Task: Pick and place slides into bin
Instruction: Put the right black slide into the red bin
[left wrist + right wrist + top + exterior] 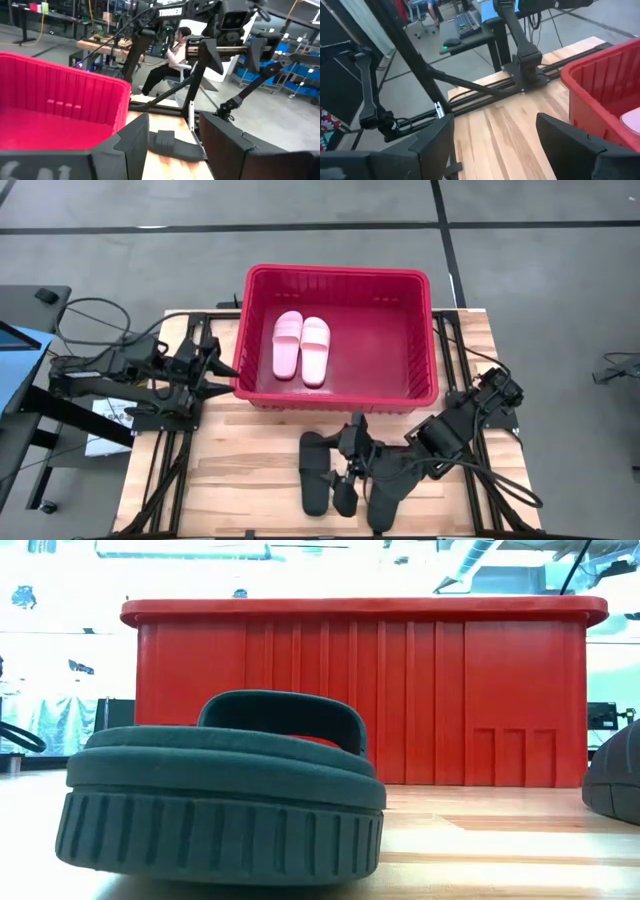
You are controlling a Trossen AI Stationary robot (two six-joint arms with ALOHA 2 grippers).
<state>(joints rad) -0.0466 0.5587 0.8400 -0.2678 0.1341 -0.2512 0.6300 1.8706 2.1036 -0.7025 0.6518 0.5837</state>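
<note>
Two pink slides (301,348) lie side by side inside the red bin (420,385). Two black slides (317,473) rest on the wooden surface (240,470) before it, partly hidden, probably untouched, under the right end effector (345,477), which is open. The left end effector (222,375) waits half-open beside the bin's wall.

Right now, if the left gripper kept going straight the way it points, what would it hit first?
The left gripper is open and points almost level from above the rim of the red bin, so it would most likely pass over the bin without hitting its wall. In its wrist view the bin's corner sits slightly to one side, but it would pass above the corner.
</note>
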